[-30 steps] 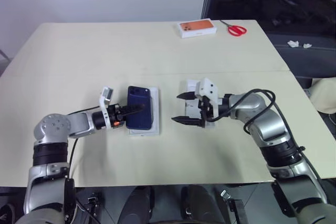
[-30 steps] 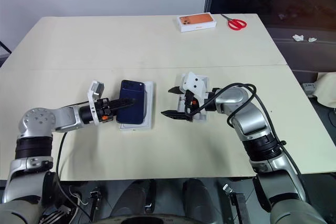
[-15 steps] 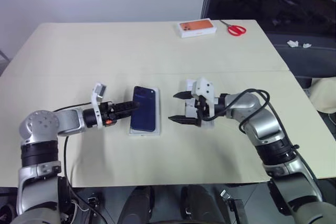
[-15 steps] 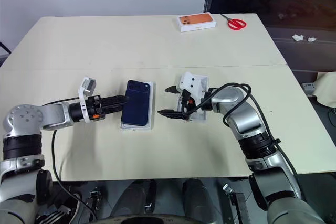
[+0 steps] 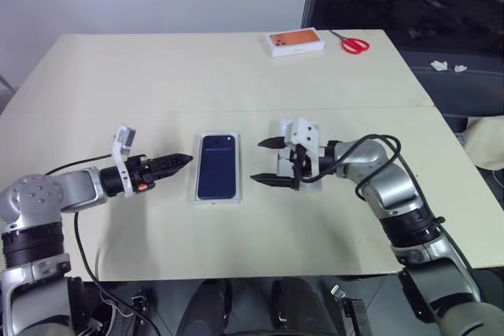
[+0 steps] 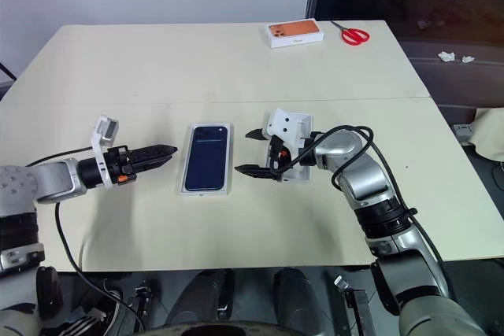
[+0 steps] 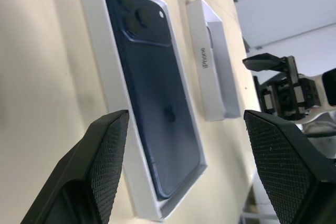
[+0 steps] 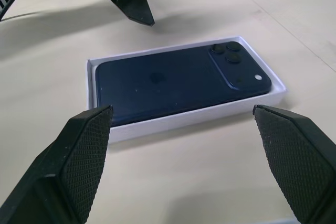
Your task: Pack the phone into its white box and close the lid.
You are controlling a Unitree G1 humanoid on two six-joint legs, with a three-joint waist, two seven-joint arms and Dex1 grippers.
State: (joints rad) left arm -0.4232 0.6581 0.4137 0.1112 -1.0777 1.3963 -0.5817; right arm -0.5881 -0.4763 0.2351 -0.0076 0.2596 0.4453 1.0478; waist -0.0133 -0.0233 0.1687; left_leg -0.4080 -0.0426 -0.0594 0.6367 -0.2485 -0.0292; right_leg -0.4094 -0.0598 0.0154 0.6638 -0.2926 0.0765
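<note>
The dark blue phone lies back up and flat inside the white box near the table's front middle. Its camera block is at the far end. My left gripper hovers just left of the box, pointing at it. In the left wrist view its fingers stand wide apart with nothing between them. The lid lies right of the box, open side up, partly under my right hand. My right gripper is open between lid and box, holding nothing.
A white box with an orange top and red-handled scissors lie at the table's far right. A seam runs across the cream tabletop behind the box. A cable loops over my right forearm.
My left gripper has drawn back to the left, off the phone. The phone, earlier askew over the box, now lies straight inside it. The right gripper has stayed in place.
</note>
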